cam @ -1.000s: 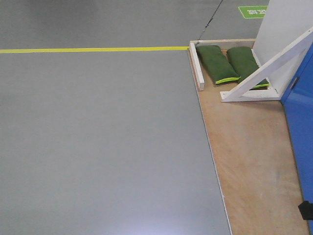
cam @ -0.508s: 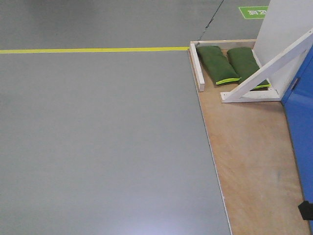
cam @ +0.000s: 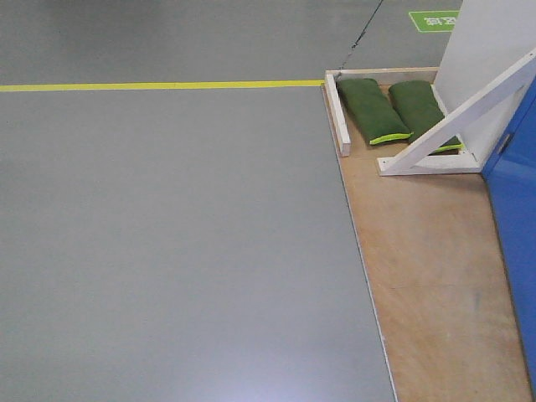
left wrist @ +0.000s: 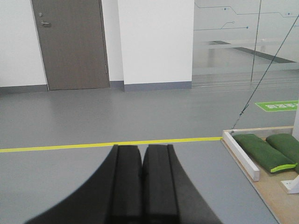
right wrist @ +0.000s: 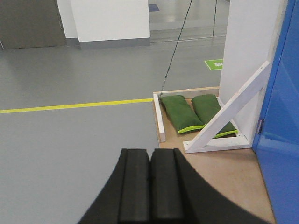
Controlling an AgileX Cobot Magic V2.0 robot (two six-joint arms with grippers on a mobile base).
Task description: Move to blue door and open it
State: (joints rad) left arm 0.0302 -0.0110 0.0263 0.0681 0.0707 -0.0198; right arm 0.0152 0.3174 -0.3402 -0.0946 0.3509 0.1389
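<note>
Both the left hand [left wrist: 141, 153] and right hand [right wrist: 150, 156] point forward, each closed together, blue door [right wrist: 284, 140] rightward

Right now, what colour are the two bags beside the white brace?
Dark green bags, lime-yellow strip at one end; best seen in the right wrist view.

A plywood platform [cam: 435, 285] is laid on the floor [cam: 167, 251] at the right. At its far end, right of a low batten [cam: 337, 113], a left sandbag [cam: 371, 109] and a right sandbag [cam: 421, 105] are laid side by side, the right one partly behind a diagonal brace [cam: 459, 115]. The door [cam: 517, 218] stands along the platform's right edge. A tape line [cam: 159, 85] is run across the floor to the platform's far corner.
</note>
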